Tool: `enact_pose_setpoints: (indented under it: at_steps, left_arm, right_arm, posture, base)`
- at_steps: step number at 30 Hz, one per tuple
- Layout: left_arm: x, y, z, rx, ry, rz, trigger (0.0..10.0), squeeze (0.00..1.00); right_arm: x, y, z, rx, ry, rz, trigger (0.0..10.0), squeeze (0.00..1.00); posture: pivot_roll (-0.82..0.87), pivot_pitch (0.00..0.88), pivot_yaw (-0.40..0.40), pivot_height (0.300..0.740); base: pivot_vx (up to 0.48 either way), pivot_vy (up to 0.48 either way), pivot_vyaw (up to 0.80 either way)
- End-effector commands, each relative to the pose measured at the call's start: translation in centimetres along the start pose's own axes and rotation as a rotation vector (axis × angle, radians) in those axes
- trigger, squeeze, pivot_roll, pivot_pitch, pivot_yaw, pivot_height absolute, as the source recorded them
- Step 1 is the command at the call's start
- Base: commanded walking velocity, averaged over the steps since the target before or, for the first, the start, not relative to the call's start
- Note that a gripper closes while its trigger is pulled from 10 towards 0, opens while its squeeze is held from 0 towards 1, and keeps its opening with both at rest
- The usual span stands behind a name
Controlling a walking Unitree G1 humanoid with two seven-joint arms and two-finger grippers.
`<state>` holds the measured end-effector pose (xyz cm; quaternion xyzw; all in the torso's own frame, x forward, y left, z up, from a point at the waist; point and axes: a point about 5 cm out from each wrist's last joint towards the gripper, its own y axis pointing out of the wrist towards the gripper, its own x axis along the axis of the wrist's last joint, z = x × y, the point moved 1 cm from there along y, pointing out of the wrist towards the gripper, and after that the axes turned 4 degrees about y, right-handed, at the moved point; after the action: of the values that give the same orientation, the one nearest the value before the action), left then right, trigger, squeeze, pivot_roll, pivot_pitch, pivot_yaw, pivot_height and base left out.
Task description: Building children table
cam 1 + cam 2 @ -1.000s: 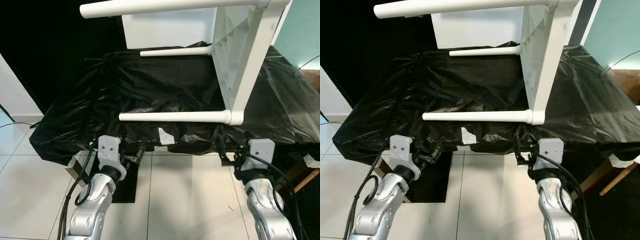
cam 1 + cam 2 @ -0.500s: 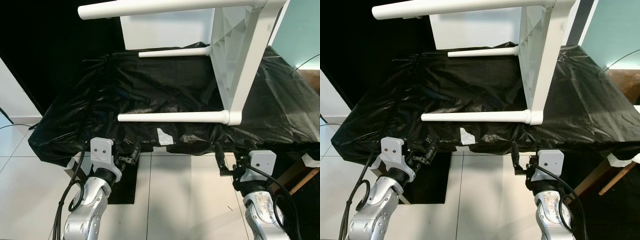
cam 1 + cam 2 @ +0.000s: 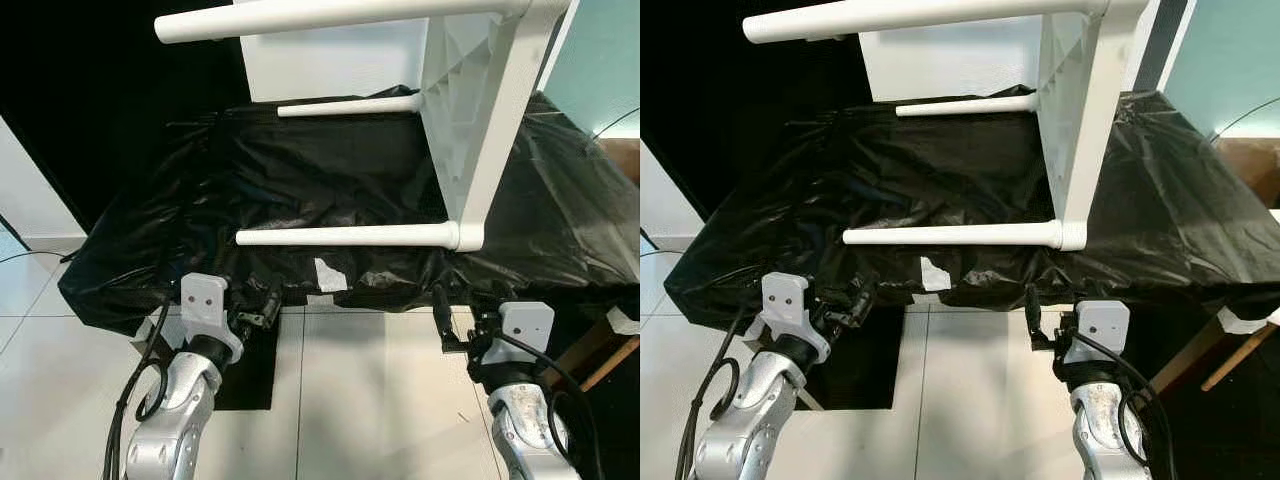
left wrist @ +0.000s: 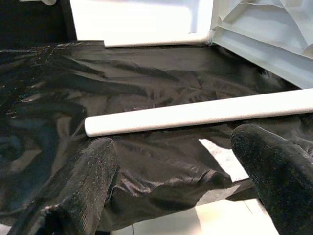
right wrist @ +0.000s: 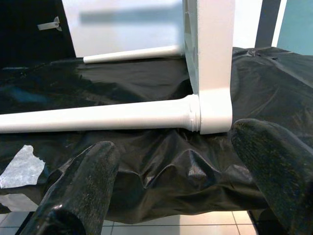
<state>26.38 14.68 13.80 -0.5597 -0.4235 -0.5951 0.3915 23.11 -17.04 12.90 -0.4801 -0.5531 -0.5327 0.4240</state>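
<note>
A white children's table lies on its side on a black plastic sheet point(image 3: 300, 180). Its top point(image 3: 480, 120) stands on edge at the right, and the legs point left. The nearest leg point(image 3: 340, 236) lies along the sheet's front part; another leg point(image 3: 300, 15) sticks out high up. My left gripper point(image 3: 262, 305) hangs open just below the sheet's front edge, left of centre. In its wrist view the nearest leg point(image 4: 195, 113) lies beyond the open fingers point(image 4: 88, 181). My right gripper point(image 3: 440, 320) is open too, below the corner point(image 5: 210, 112) where that leg joins the top.
A white panel point(image 3: 330, 60) stands behind the covered surface. A scrap of white paper point(image 3: 328, 273) sticks to the sheet's front edge. A black mat point(image 3: 250, 370) lies on the tiled floor point(image 3: 370, 400) beneath. A wooden rod point(image 3: 600, 360) slants at the far right.
Over the last second both arms shifted only slightly near the sheet's front edge. In the last half second they hardly moved. The white table stayed put.
</note>
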Motion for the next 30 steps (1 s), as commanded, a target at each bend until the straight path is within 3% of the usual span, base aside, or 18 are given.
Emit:
enact_pose_setpoints:
  at_steps: [1, 15, 30]
  left_arm:
    - [0.26, 0.05, -0.27, -0.046, 0.006, -0.003, 10.0, 0.0]
    - [0.52, 0.3, -0.38, -0.063, 0.018, -0.017, 10.0, 0.0]
    - [0.61, 0.4, -0.3, -0.061, -0.028, -0.027, 10.0, 0.0]
  right_arm:
    - [0.15, 0.08, -0.09, -0.012, 0.0, -0.012, 10.0, 0.0]
    - [0.15, 0.12, -0.44, -0.018, -0.008, -0.013, 10.0, 0.0]
    - [0.16, 0.44, -0.55, -0.002, -0.017, -0.018, 10.0, 0.0]
  posture:
    - [-0.01, 0.0, 0.037, 0.74]
    - [-0.02, 0.0, 0.037, 0.74]
    - [-0.02, 0.0, 0.03, 0.74]
  base:
    - [0.244, 0.0, 0.0]
    - [0.075, 0.0, 0.0]
    - [0.0, 0.0, 0.0]
